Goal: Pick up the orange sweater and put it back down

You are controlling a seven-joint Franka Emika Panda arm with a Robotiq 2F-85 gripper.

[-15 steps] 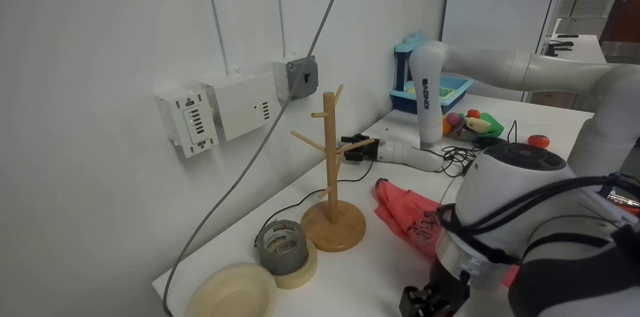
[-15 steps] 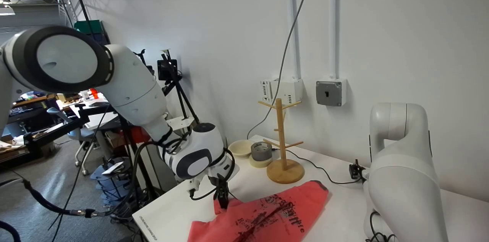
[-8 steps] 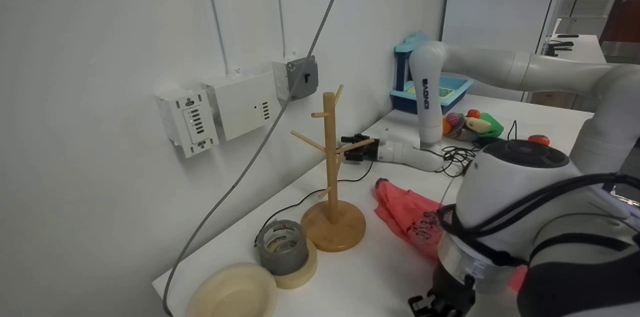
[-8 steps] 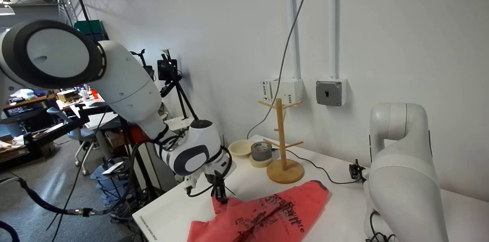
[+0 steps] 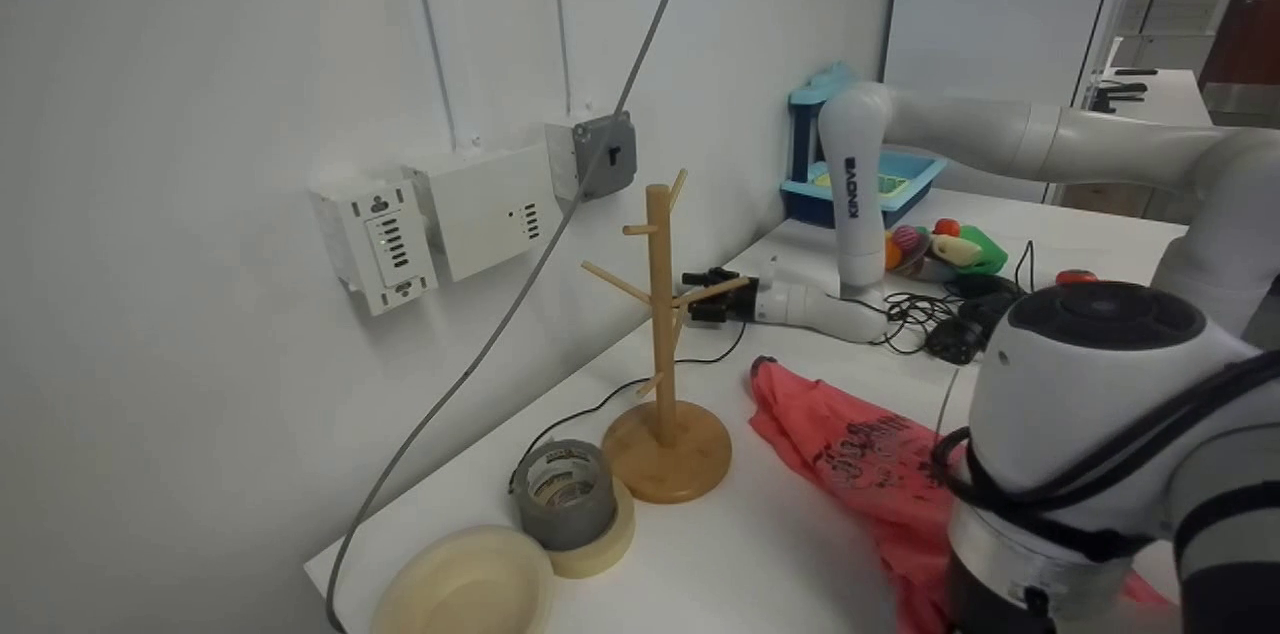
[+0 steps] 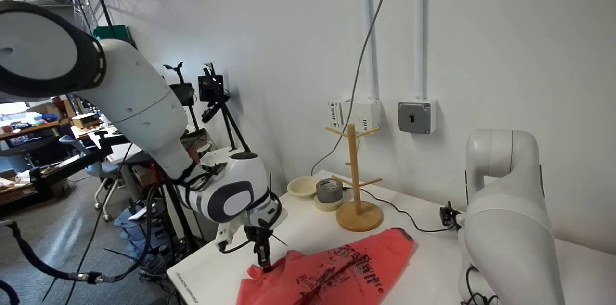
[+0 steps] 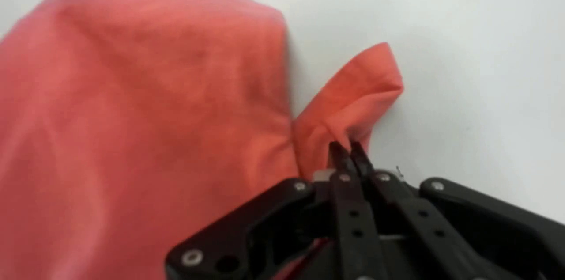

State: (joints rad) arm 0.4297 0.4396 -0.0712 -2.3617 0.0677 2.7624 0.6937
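The orange sweater lies crumpled on the white bench, dark lettering up, its near part cut off by the frame in an exterior view. The hand is pressed together at the tips and pinches a small fold of the orange sweater beside a narrow flap of the same cloth, which pokes out past the fingers; the broad body of the garment spreads just beside it, leftward in the wrist view. Whether the pinched bit is clear of the bench, I cannot tell. In an exterior view the hand points down, slightly tilted, at the rim of the cloth, well apart from the dark-tipped corner at its far end. The robot arm hides part of the garment in an exterior view, where it runs down to the lower edge of the frame. In both exterior views a wooden mug tree stands upright near the orange sweater, apart from it. By its round base a grey tape roll sits on a paler roll, and a cream bowl is just beside them. Farther along the bench is a second arm lettered KINOVA, with a blue plastic tray behind it and a heap of coloured things near it.
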